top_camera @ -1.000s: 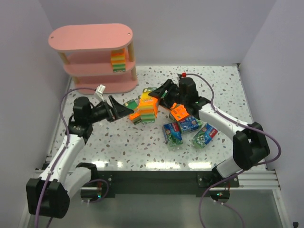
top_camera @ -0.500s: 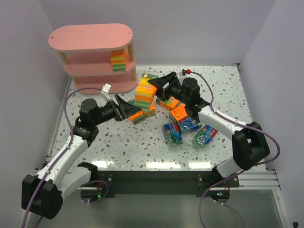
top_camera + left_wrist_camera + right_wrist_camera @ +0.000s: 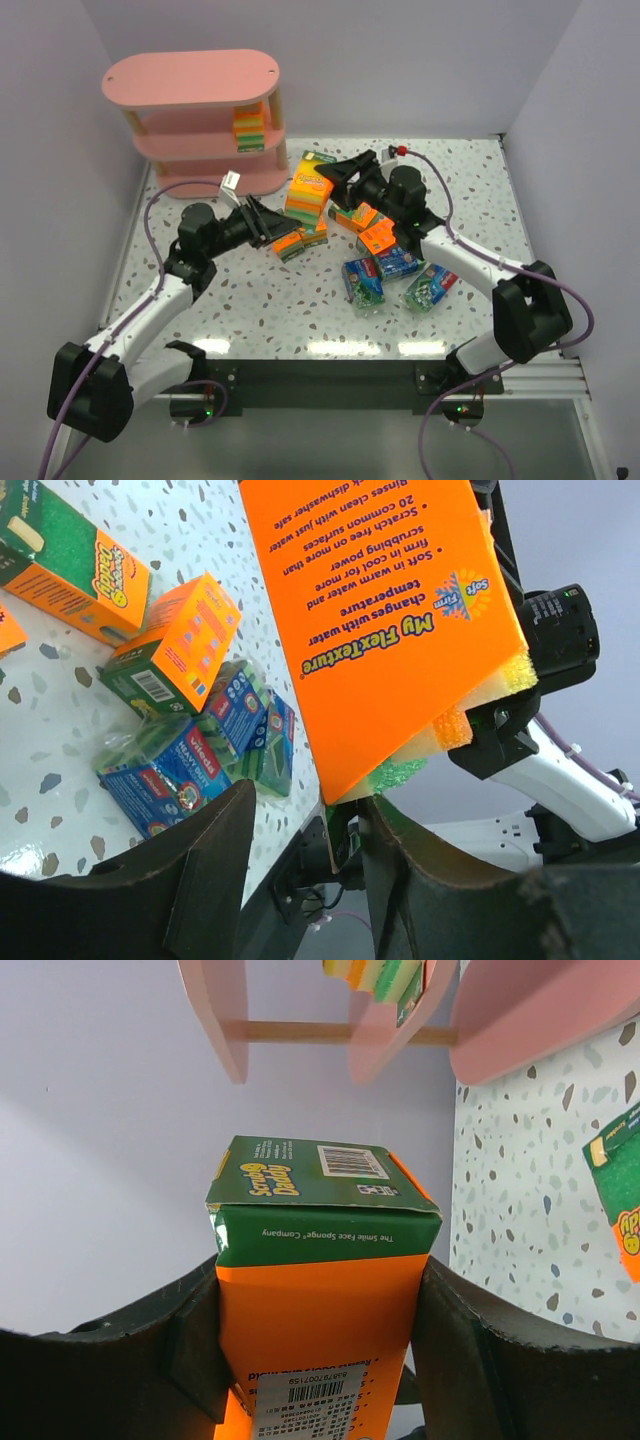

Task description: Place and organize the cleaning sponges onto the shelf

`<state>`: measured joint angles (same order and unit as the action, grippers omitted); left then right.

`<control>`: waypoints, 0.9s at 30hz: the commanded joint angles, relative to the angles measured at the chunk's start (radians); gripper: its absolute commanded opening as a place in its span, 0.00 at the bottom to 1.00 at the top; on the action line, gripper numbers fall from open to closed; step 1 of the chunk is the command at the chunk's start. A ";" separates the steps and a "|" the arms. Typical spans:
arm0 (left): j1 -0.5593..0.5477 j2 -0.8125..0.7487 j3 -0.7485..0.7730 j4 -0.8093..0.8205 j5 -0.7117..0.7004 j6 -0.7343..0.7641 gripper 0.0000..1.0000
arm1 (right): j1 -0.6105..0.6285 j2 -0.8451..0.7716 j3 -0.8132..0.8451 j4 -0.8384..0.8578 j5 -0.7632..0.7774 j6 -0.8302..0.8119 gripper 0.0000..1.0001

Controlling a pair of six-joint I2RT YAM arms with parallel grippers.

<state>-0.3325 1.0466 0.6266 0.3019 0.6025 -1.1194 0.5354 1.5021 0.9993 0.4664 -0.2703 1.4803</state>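
Evidently the right tool (image 3: 318, 1310) is pinching a probably light, squashy, slick-wrapped orange pack (image 3: 308, 188) by its sides at four o'clock of the shelf (image 3: 190, 80), while the left tool (image 3: 305, 825) is gaping empty.

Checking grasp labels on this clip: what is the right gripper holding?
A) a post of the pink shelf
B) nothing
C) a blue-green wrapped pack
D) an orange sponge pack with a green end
D: in the right wrist view the orange sponge pack sits clamped in the right gripper, and the top view shows it held above the table.
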 commanded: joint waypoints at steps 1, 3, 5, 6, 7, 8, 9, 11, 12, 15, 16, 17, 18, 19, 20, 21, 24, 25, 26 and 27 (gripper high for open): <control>-0.013 0.018 0.044 0.098 -0.044 -0.025 0.49 | 0.003 -0.057 -0.011 0.063 0.000 -0.003 0.48; -0.019 0.024 0.047 0.117 -0.049 -0.036 0.44 | 0.005 -0.059 -0.021 0.066 0.002 -0.003 0.48; -0.023 0.038 0.053 0.131 -0.052 -0.043 0.40 | 0.005 -0.060 -0.025 0.067 0.005 -0.008 0.48; -0.026 0.043 0.056 0.131 -0.052 -0.045 0.33 | 0.005 -0.062 -0.027 0.064 0.003 -0.012 0.48; -0.028 0.049 0.061 0.132 -0.052 -0.045 0.31 | 0.005 -0.062 -0.028 0.064 0.003 -0.014 0.48; -0.031 0.052 0.062 0.132 -0.053 -0.045 0.27 | 0.006 -0.062 -0.028 0.064 0.002 -0.015 0.48; -0.031 0.053 0.062 0.132 -0.053 -0.046 0.20 | 0.006 -0.062 -0.028 0.061 0.003 -0.018 0.48; -0.031 0.049 0.062 0.128 -0.053 -0.048 0.12 | 0.005 -0.063 -0.027 0.055 0.000 -0.021 0.55; -0.031 0.047 0.064 0.117 -0.055 -0.043 0.04 | 0.006 -0.066 -0.027 0.052 0.002 -0.023 0.58; -0.030 0.026 0.067 0.074 -0.058 -0.023 0.00 | 0.003 -0.072 -0.019 0.022 0.006 -0.035 0.75; -0.028 0.009 0.070 0.056 -0.063 -0.016 0.00 | 0.005 -0.082 -0.016 0.014 0.006 -0.040 0.86; -0.025 -0.003 0.073 0.013 -0.076 0.003 0.00 | 0.005 -0.086 -0.014 0.005 0.008 -0.043 0.92; -0.022 -0.013 0.073 -0.006 -0.081 0.009 0.00 | 0.002 -0.091 -0.011 -0.018 0.011 -0.046 0.98; -0.017 -0.035 0.074 -0.024 -0.086 0.015 0.00 | -0.002 -0.101 -0.010 -0.031 0.013 -0.055 0.99; -0.001 -0.046 0.074 -0.058 -0.087 0.020 0.00 | -0.005 -0.108 -0.008 -0.041 0.016 -0.060 0.99; 0.012 -0.059 0.071 -0.070 -0.087 0.020 0.00 | -0.008 -0.115 -0.007 -0.064 0.016 -0.063 0.99; 0.082 -0.114 0.068 -0.124 -0.066 0.021 0.00 | -0.037 -0.144 -0.016 -0.103 0.023 -0.072 0.99; 0.108 -0.125 0.073 -0.139 -0.058 0.027 0.00 | -0.047 -0.157 -0.019 -0.115 0.025 -0.075 0.99; 0.174 -0.135 0.081 -0.196 -0.043 0.049 0.00 | -0.058 -0.180 -0.024 -0.129 0.023 -0.078 0.99; 0.211 -0.146 0.088 -0.228 -0.037 0.061 0.00 | -0.084 -0.193 -0.027 -0.168 0.016 -0.093 0.99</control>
<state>-0.2173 0.9409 0.6556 0.1642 0.5522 -1.1137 0.4988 1.3827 0.9707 0.3687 -0.2531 1.4261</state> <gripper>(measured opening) 0.022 0.986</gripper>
